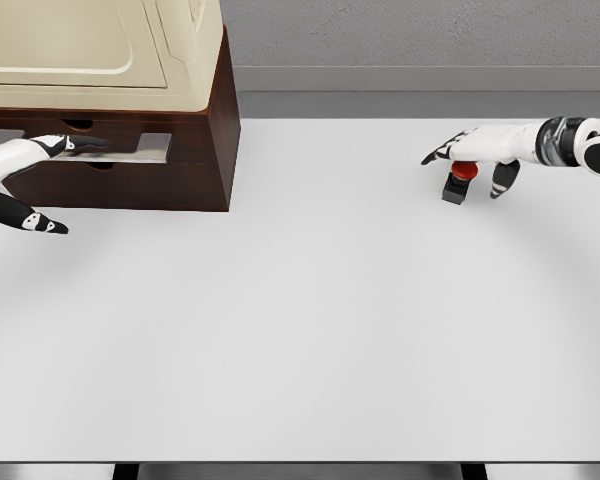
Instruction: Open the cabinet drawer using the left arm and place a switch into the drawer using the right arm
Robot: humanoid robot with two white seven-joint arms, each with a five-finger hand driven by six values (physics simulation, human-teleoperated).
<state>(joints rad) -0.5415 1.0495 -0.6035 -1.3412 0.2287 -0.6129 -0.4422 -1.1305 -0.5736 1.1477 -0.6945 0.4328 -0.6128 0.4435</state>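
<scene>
The brown cabinet (195, 150) with a cream top stands at the table's far left. Its drawer front (130, 180) looks shut and carries a long metal handle (130, 153). My left hand (75, 185) reaches in from the left edge, its fingers (75, 144) stretched along the handle and its thumb (42, 223) spread well below. At the far right sits the switch (459, 181), a dark block with a red button. My right hand (464, 166) hovers just over it, open, fingers pointing left and thumb hanging down beside the switch.
The white table (300, 320) spreads wide between the cabinet and the switch. A grey wall and ledge (420, 80) run along the back. The table's front edge lies near the bottom of the view.
</scene>
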